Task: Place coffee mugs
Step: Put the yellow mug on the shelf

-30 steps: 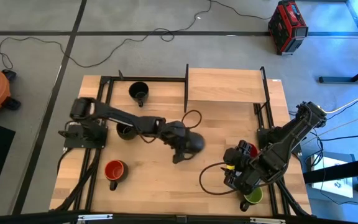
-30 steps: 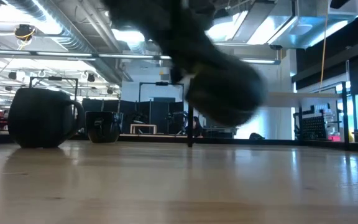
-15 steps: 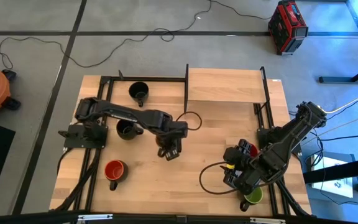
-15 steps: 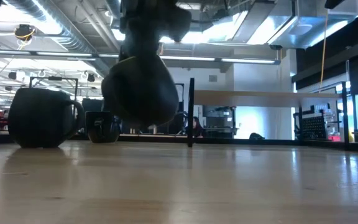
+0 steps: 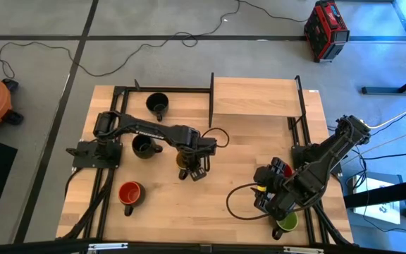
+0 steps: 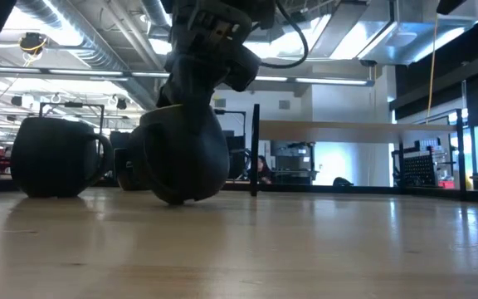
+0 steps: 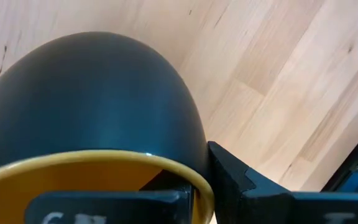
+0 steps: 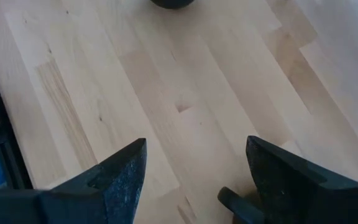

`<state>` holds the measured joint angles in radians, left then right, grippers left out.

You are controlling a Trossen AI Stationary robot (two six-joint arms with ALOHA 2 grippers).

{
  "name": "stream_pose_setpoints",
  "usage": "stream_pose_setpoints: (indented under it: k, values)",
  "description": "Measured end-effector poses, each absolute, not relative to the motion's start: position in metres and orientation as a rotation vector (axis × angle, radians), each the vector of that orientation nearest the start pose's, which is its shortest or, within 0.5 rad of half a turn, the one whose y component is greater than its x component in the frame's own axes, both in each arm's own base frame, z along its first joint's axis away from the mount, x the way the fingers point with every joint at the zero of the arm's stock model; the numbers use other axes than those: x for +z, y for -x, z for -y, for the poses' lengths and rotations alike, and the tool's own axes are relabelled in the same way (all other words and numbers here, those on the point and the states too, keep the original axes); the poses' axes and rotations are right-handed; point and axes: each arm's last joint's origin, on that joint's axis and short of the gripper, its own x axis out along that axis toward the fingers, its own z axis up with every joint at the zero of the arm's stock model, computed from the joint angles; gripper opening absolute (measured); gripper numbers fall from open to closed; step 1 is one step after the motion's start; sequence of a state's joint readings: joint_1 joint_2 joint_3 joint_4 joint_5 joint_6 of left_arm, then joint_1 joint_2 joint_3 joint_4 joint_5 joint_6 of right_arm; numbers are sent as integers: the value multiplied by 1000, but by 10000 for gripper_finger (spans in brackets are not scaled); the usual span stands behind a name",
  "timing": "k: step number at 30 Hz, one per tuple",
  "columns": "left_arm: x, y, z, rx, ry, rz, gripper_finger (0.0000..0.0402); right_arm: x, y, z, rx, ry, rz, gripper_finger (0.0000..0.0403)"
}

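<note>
So my left gripper (image 5: 191, 169) is clamped on the yellow-lined mug's (image 6: 181, 162) rim, base about touching the table (image 5: 259, 141) mid-board, near the black mug (image 5: 144, 147). Right gripper (image 8: 194, 186) waits spread open by the green mug (image 5: 287, 223).
</note>
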<state>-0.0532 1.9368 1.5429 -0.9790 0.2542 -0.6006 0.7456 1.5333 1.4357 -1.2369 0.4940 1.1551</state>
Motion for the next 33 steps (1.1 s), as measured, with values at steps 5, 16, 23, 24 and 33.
stream_pose_setpoints:
  k: [5,16,23,24,33]
  values:
    - [217,-383,26,156,646,-1404,51,312,-216,-181,-402,-264,-1009,264]
    - [226,-380,13,116,710,-1385,114,312,-216,-181,-401,-264,-1010,264]
    - [277,-356,6,58,656,-1260,116,312,-218,-182,-394,-260,-997,264]
    - [287,-350,6,50,635,-1236,116,312,-218,-183,-391,-266,-990,264]
    - [349,-269,28,4,243,-1023,116,314,-251,-186,-398,-375,-754,264]
